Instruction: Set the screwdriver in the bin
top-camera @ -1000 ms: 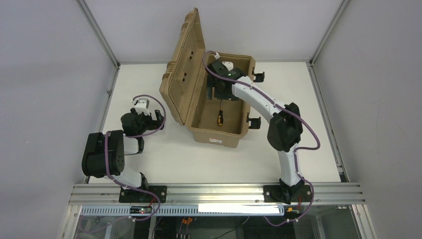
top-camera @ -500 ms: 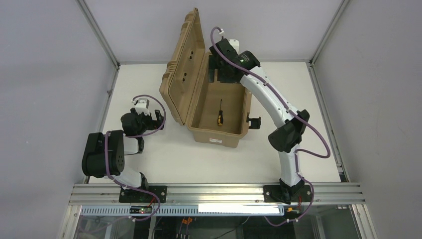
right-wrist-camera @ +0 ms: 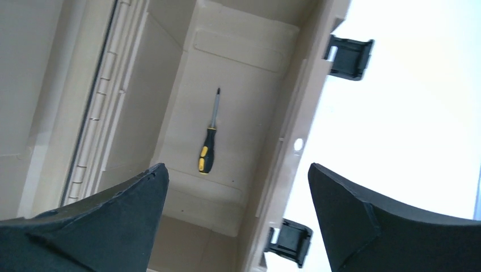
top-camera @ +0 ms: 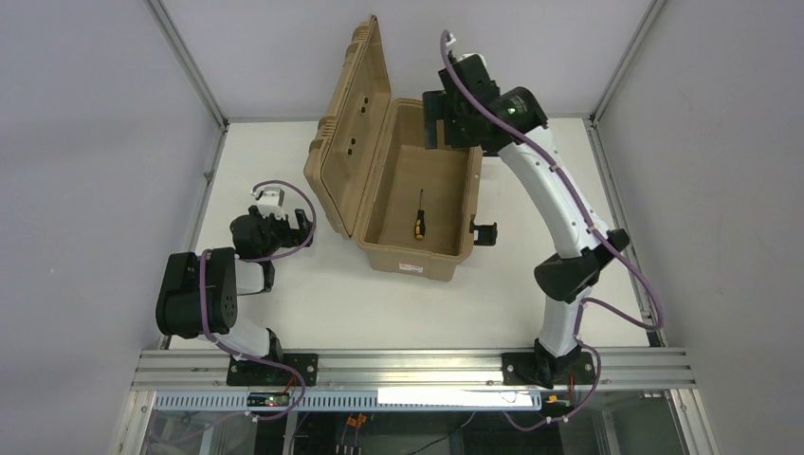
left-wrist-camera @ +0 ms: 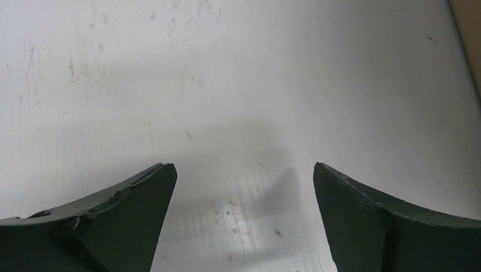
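Observation:
The screwdriver, with a thin dark shaft and black-and-yellow handle, lies on the floor inside the tan bin, whose ribbed lid stands open at the left. It also shows in the right wrist view, lying free in the bin. My right gripper is open and empty, raised above the bin's far end. My left gripper is open and empty over bare table left of the bin.
Black latches stick out from the bin's right wall, also seen in the right wrist view. The white table is framed by aluminium posts and grey walls. The bin's edge shows at the left wrist view's right.
My right gripper has risen out of the bin and moved back toward its far end, leaving the screwdriver lying inside. The left arm has not moved.

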